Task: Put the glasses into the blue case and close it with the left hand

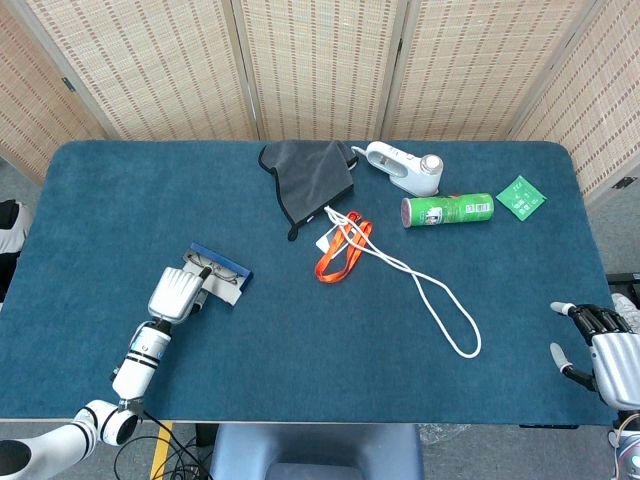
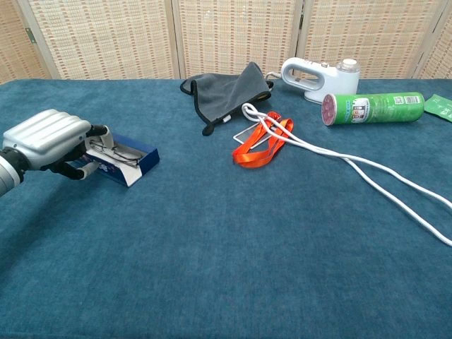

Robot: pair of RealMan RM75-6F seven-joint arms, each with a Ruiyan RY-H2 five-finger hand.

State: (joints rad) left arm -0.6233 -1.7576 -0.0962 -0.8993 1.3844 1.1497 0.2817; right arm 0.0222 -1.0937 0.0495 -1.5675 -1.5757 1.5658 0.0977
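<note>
Left hand (image 2: 48, 141) is grasping the open case (image 2: 131, 163), glasses (image 2: 116, 150) lying inside. Right hand (image 1: 600, 340) is idling, fingers spread. Risk: case sliding while closing, pinching a protruding frame.

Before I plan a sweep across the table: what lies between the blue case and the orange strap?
Only bare blue tabletop lies between the blue case and the orange strap. Both the head and chest views show it.

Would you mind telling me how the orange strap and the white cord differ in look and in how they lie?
The orange strap is a flat ribbon, while the white cord is round and rope-like. The orange strap lies bunched in a short folded loop, whereas the white cord trails far across the table towards the robot's right. Both lie slack on the blue surface, and the white cord crosses over the orange strap beside the grey cloth.
</note>
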